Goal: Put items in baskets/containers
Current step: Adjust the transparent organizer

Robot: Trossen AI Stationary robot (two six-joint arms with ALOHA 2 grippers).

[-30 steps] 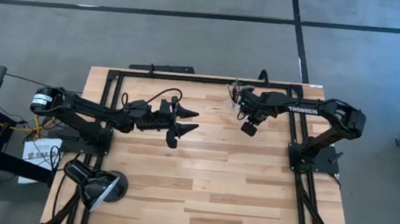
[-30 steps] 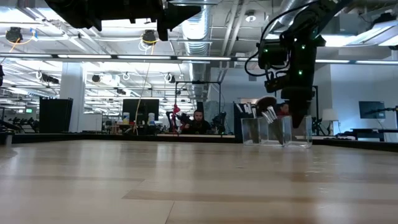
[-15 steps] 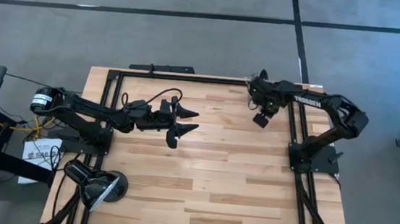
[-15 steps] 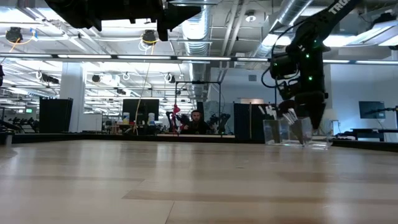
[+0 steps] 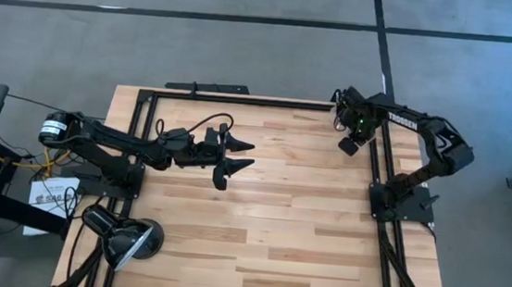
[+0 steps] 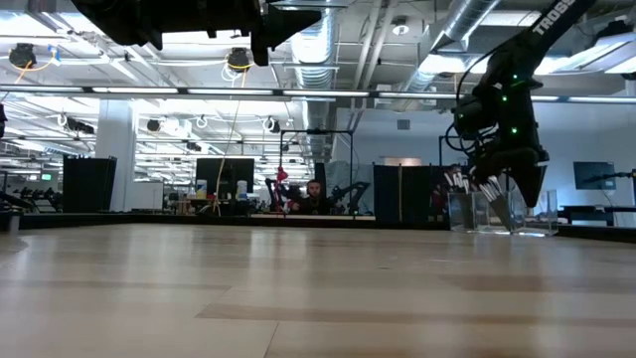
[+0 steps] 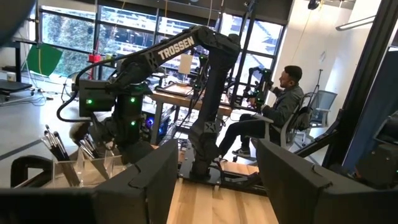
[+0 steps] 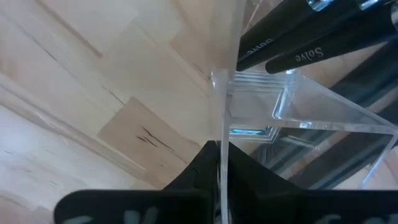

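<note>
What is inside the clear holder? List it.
The clear holder has dark makeup brushes standing in it, handles down and bristle tips up. The right end effector is clamped on one wall and hides part of the contents, so no count.

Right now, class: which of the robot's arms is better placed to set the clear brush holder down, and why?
The right. Its gripper is shut on the holder wall at the far right corner; the left gripper hangs open mid-table, far off.

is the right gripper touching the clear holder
Touching. In the right wrist view the right gripper has its two dark fingers closed on the clear holder's thin wall, one on each side.
</note>
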